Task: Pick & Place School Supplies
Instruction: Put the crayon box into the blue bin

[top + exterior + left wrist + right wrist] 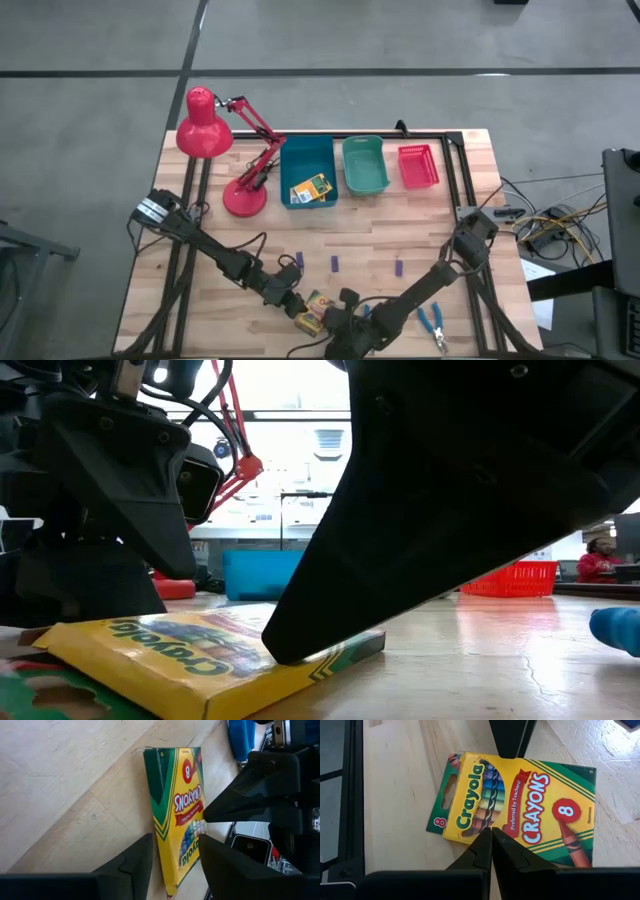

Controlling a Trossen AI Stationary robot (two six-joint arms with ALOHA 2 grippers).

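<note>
1. Lying flat at the table's near edge, the crayon box (520,802) has its hang tab sticking out
2. Left gripper (172,857) straddles its edges, fingers apart; right gripper (492,845) rests on its face, fingers together
3. Judged light, thin, crushable cardboard with a slick print; best pinched gently across the narrow edges

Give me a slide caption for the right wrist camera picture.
Right gripper, fingers together, rests on the crayon box, whose green hang tab sticks out.
</note>
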